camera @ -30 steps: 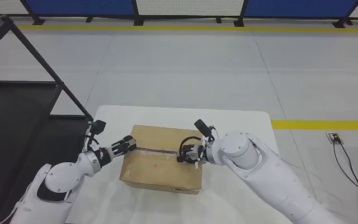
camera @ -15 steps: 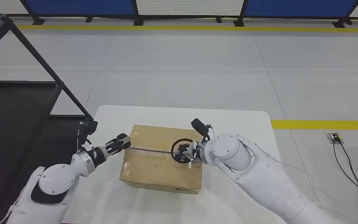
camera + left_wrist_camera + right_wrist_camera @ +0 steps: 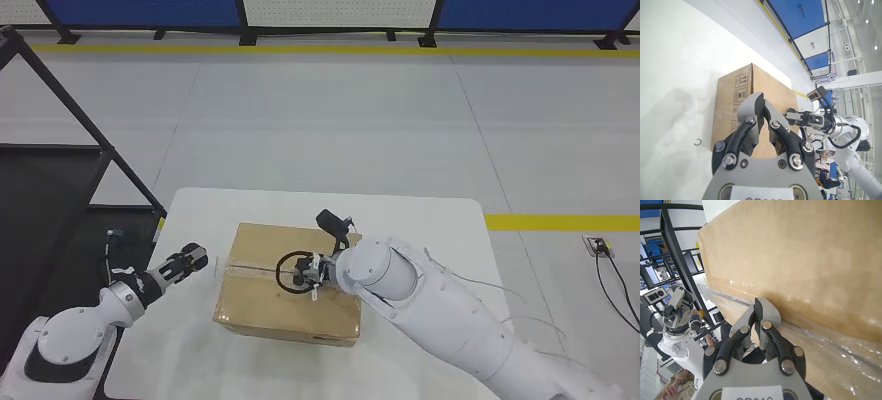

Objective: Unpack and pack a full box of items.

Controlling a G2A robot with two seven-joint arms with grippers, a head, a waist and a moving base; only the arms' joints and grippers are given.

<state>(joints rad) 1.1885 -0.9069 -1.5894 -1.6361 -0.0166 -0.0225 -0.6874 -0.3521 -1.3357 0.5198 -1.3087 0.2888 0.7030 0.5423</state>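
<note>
A closed cardboard box (image 3: 290,300) lies on the white table (image 3: 420,230), with clear tape (image 3: 810,330) along its top seam. My right gripper (image 3: 290,272) is over the middle of the box top. It is shut, and its tips (image 3: 757,306) rest on the taped seam. My left gripper (image 3: 190,258) hangs over the table just off the box's left end, apart from it. Its fingers (image 3: 758,106) are shut with nothing between them. The left wrist view looks past them at the box (image 3: 734,98) and my right gripper (image 3: 789,115) on top of it.
A small C-shaped ring (image 3: 698,142) lies on the table beside the box's left end. A black metal frame (image 3: 60,100) stands to the left of the table. Bare tabletop lies behind the box and to its right.
My right gripper has slid left along the seam from the box's right part to its middle. My left gripper has drawn back left, off the box and over the table.
</note>
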